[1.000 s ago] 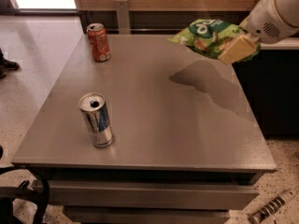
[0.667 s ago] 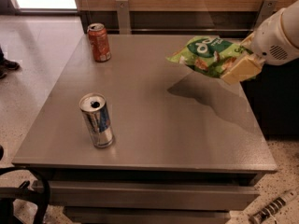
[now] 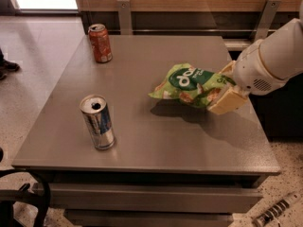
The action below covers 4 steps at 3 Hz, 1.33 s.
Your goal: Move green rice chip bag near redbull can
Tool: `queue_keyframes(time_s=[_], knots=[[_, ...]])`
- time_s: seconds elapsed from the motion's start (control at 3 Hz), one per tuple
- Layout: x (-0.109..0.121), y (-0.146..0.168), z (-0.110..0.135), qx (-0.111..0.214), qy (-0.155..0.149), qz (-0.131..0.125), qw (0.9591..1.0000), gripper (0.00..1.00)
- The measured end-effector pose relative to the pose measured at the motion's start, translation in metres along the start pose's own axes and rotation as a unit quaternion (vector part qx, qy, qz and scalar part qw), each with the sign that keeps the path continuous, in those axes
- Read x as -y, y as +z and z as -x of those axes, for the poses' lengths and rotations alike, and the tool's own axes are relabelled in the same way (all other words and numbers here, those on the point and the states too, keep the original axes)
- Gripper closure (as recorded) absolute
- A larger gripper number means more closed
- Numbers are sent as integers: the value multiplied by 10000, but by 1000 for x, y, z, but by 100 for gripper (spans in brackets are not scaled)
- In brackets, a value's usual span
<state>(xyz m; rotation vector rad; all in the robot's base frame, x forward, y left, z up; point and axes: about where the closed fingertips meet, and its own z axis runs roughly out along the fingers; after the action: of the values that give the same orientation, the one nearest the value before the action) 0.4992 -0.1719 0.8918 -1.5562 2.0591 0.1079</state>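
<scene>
1. the gripper is on the right side of the grey table, reaching in from the right edge on a white arm.
2. its tan fingers are clenched on the right end of the green rice chip bag, one finger above the bag and one below.
3. the bag sticks out to the left of the gripper, tilted, with its dark green round logo facing up and pictured pale chips along its lower edge.
4. the bag appears to be held off the tabletop; a dark shadow lies on the table just under it.
5. the bag is over the right half of the table, about midway between front and back.
6. the redbull can stands upright on the front left part of the table, well apart from the bag, with its silver top open.
7. a red-orange soda can stands upright near the back left corner, well apart from both the bag and the redbull can.
8. a dark shoe shows on the floor at the left edge.
</scene>
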Motion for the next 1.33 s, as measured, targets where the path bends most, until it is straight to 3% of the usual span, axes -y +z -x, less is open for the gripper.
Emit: queue_keyframes(time_s=[0.33, 0.67, 1.33], knots=[[-37, 14, 10, -3, -529, 283, 9982, 100], [-68, 19, 17, -11, -1037, 445, 9936, 98], [-66, 16, 19, -14, -1012, 404, 9940, 52]])
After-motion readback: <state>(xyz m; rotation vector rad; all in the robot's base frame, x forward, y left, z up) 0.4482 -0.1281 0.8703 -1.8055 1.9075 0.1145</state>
